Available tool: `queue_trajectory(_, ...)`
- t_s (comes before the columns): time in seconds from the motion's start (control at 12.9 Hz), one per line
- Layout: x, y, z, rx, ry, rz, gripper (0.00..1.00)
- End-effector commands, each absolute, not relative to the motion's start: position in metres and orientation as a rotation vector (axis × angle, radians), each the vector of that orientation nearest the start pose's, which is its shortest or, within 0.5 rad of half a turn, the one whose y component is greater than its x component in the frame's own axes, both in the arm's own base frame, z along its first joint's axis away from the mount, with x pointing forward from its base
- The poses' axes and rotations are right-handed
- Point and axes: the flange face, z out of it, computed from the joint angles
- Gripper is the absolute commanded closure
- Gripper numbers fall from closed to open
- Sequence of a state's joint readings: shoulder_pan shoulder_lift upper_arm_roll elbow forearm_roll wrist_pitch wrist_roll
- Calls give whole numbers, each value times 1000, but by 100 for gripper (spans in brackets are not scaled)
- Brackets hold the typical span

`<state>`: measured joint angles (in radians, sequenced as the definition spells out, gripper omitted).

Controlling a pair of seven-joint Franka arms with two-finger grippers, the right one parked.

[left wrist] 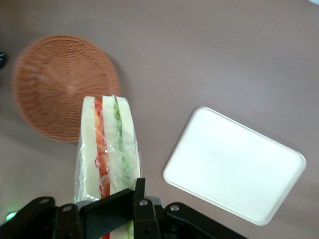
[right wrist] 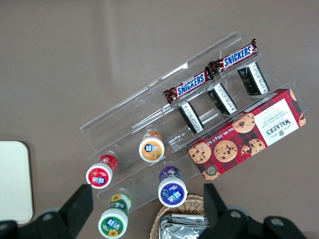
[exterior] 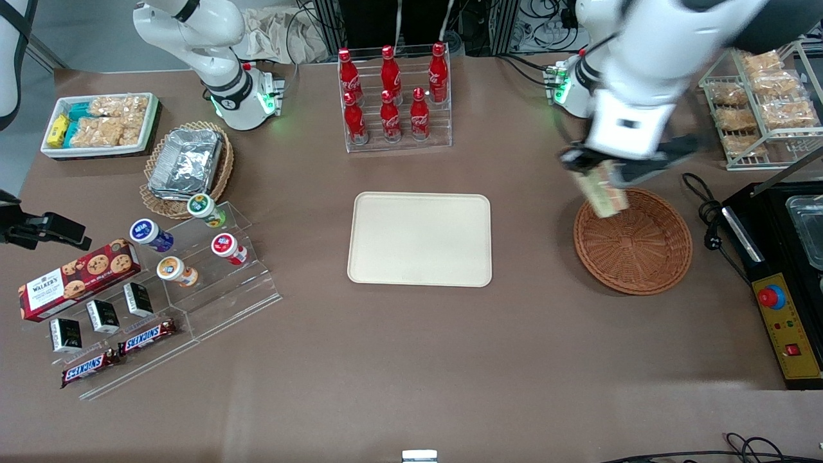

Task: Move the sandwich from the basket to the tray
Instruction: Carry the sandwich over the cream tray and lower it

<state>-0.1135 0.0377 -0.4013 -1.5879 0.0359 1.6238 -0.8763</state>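
My gripper point(exterior: 601, 175) hangs above the rim of the reddish-brown wicker basket point(exterior: 633, 241), on the rim's edge nearest the tray, and is shut on the sandwich point(exterior: 603, 191). The sandwich point(left wrist: 106, 147) is a plastic-wrapped wedge of white bread with orange and green filling, lifted clear of the basket point(left wrist: 65, 84), which holds nothing. One black finger point(left wrist: 139, 191) presses its side. The cream rectangular tray point(exterior: 420, 238) lies flat in the middle of the table, bare; it shows in the wrist view too as the tray point(left wrist: 234, 167).
A clear rack of red cola bottles point(exterior: 392, 96) stands farther from the camera than the tray. A wire rack of bagged snacks point(exterior: 762, 96) and a black control box point(exterior: 781, 308) sit at the working arm's end. Foil trays point(exterior: 186, 161), yogurt cups and snack bars lie toward the parked arm's end.
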Motion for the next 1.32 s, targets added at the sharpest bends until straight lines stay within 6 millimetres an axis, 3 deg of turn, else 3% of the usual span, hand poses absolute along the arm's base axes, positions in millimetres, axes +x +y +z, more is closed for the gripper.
queue_trajectory(0.0,507,-330,565,-3149,-392,26,100)
queue_trajectory(0.16,504,-373,524,-3191,-289,54,100)
queue_trajectory(0.31,508,-407,469,-3207,-198,38,100)
queue_trajectory(0.54,509,-433,385,-3198,-76,19,100)
queue_trajectory(0.7,507,-436,334,-3185,-2,-7,100)
queue_trajectory(0.93,499,-435,292,-3134,90,-8,100)
queue_trajectory(1.17,490,-442,268,-3119,143,-6,100)
queue_trajectory(1.24,489,-442,267,-3113,151,-10,88)
